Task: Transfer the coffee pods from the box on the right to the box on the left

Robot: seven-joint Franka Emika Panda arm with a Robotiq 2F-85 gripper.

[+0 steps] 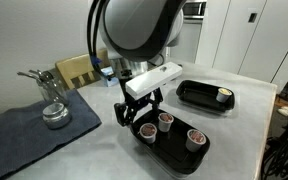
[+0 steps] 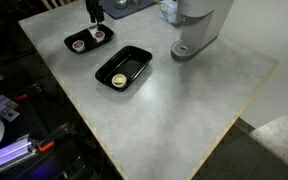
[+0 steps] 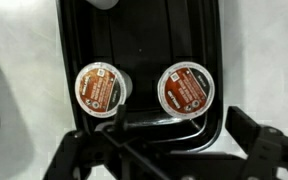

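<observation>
A black tray (image 1: 174,150) holds three coffee pods with brown lids (image 1: 166,119). In the wrist view this tray (image 3: 144,30) shows two pods side by side, one (image 3: 101,88) and another (image 3: 187,88). My gripper (image 1: 139,108) hangs just above this tray's end, open and empty, and its fingers (image 3: 164,160) straddle the tray's near rim. A second black tray (image 1: 199,100) lies apart and holds one pod (image 1: 224,95). Both trays show in an exterior view, the pod tray (image 2: 89,40) under the gripper (image 2: 94,12) and the other tray (image 2: 129,62) with its pod (image 2: 118,79).
A dark blue cloth (image 1: 24,135) with a metal object (image 1: 54,110) covers the table's left side. A wooden chair (image 1: 79,70) stands behind it. A coffee maker (image 2: 194,25) stands at the table's back. The table edge (image 2: 184,140) drops off nearby.
</observation>
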